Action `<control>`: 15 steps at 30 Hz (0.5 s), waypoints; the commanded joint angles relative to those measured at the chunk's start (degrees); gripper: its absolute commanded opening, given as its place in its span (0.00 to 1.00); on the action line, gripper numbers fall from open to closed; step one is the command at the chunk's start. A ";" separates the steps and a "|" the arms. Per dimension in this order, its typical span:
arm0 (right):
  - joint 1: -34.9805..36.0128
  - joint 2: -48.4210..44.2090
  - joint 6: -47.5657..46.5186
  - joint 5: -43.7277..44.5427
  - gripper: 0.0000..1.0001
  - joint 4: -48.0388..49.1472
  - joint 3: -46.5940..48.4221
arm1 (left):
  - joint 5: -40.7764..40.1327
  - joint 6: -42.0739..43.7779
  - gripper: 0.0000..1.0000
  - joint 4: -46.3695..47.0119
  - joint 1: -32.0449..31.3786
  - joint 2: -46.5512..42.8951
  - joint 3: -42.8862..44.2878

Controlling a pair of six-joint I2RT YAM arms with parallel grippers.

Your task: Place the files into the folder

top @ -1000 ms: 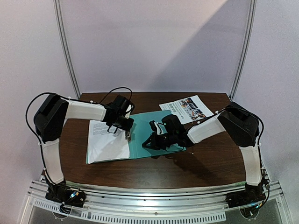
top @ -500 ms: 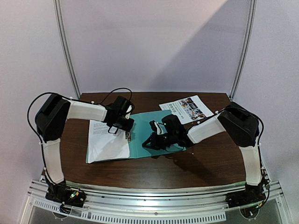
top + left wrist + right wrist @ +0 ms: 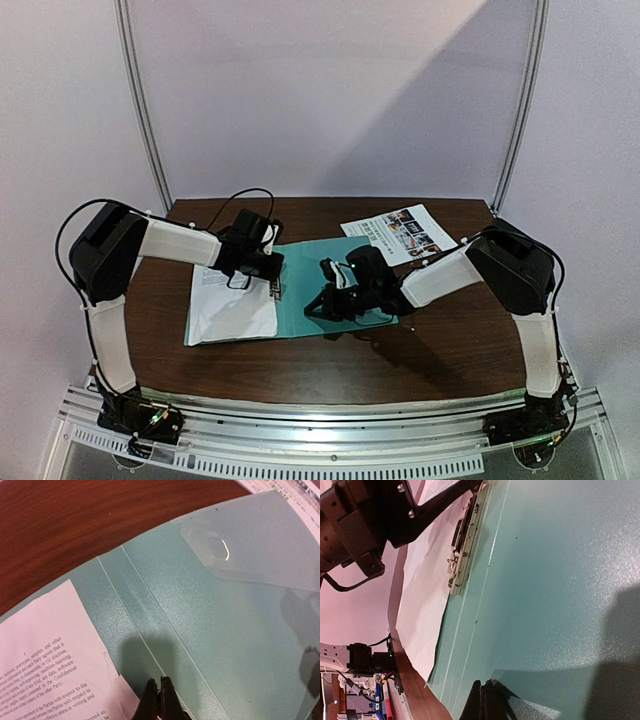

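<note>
I am running the left gripper (image 3: 160, 696) clenched, with nothing that I can make out between its fingers. Its tips are pointing down at the spine of the open folder (image 3: 312, 262), right at the inner edge of the text sheet (image 3: 45, 655) and beside the metal clip (image 3: 462, 550). The right gripper (image 3: 487, 696) is clenched too, empty as far as I can see, and it is resting on the right half of the folder, apparently pinning it flat.

The text sheet is lying on the left half of the folder, its inner edge against the clip. The photo sheet (image 3: 400, 232) is sitting on the worktop (image 3: 440, 350) by the folder's far right corner. I am judging that the first sheet is in and the second is not yet fetched. Next I am expecting to need one gripper opened and moved to the photo sheet, sliding it until an edge can be pinched.

Both arms are reaching inward with elbows raised and wrists angled down, the left over the spine, the right lower over the folder.
</note>
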 commanded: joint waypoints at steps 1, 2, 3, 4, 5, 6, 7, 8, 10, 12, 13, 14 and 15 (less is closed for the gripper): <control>-0.20 7.21 -1.66 4.16 0.00 -18.33 -6.93 | 8.28 1.96 0.00 -4.14 1.29 2.44 -6.02; -0.23 7.04 -1.68 4.17 0.00 -18.29 -7.11 | 9.93 1.90 0.00 -3.08 1.29 2.11 -6.53; -0.19 6.79 -1.65 4.17 0.00 -18.24 -7.26 | 11.01 1.91 0.00 -2.16 1.29 1.83 -7.05; -0.22 6.66 -1.64 4.13 0.00 -18.22 -7.38 | 10.96 1.62 0.00 -1.68 1.34 1.88 -7.11; -0.18 6.64 -1.57 4.05 0.00 -18.19 -7.38 | 11.01 1.47 0.00 -1.50 1.42 2.13 -6.92; -0.18 6.43 -1.56 4.00 0.00 -18.07 -7.43 | 11.38 1.44 0.00 -1.34 1.53 2.36 -6.74; -0.22 6.38 -1.55 4.00 0.00 -18.02 -7.52 | 11.90 1.40 0.00 -1.05 1.55 2.49 -6.67; -0.18 6.30 -1.62 4.00 0.00 -18.10 -7.55 | 12.92 1.31 0.00 -0.32 1.63 2.25 -6.92; -0.18 6.00 -1.79 4.00 0.00 -18.15 -7.69 | 14.83 1.01 0.00 1.60 1.92 1.41 -7.85; -0.17 5.85 -1.89 4.08 0.00 -18.13 -7.83 | 15.14 0.89 0.00 2.32 2.16 1.03 -8.24; -0.24 5.76 -1.90 4.04 0.00 -17.86 -7.89 | 15.19 0.91 0.00 2.27 2.31 1.28 -8.10; -0.19 5.75 -1.91 3.85 0.00 -17.46 -8.06 | 15.66 0.89 0.00 2.29 2.49 1.66 -7.93; -0.15 5.75 -1.84 3.54 0.00 -17.06 -8.24 | 16.25 0.90 0.00 2.33 2.64 2.06 -7.78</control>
